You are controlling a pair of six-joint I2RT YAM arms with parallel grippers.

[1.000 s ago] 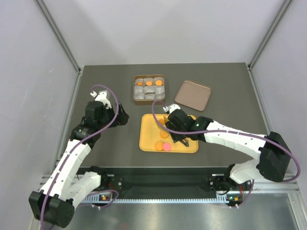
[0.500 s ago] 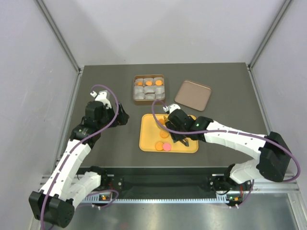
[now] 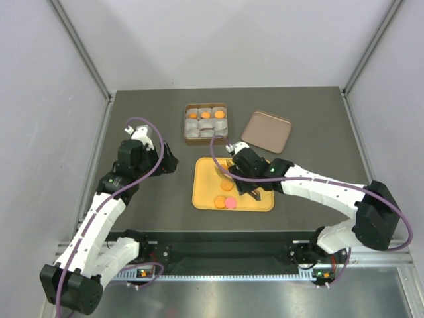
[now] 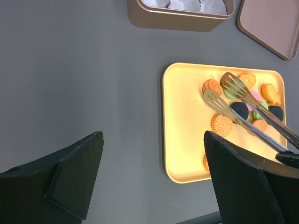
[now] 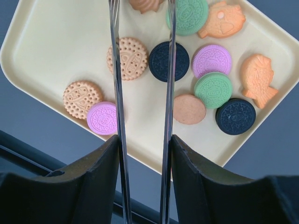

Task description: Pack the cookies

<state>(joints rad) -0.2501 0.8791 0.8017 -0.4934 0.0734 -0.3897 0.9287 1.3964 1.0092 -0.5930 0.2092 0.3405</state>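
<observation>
The cookies [image 5: 127,58] lie on a yellow tray [image 3: 204,180]: tan, orange, pink, green and black rounds and two orange fish shapes. My right gripper [image 5: 142,144] is shut on metal tongs [image 5: 167,70]. The tongs' arms stand apart over the tray, either side of a tan round and a black cookie [image 5: 169,61], and hold nothing. In the top view the right gripper [image 3: 254,192] is over the tray's near right part. My left gripper [image 4: 153,140] is open and empty above bare table left of the tray [image 4: 180,140]. In the top view the left gripper [image 3: 169,163] is left of the tray.
A brown tin [image 3: 186,126] with crinkled paper cups stands behind the tray; three cups hold orange cookies [image 3: 206,115]. Its lid [image 3: 266,131] lies to the right of it. A black rail runs along the table's near edge [image 3: 218,233].
My right gripper with the tongs has shifted slightly towards the back right over the tray. The left arm has not moved.
</observation>
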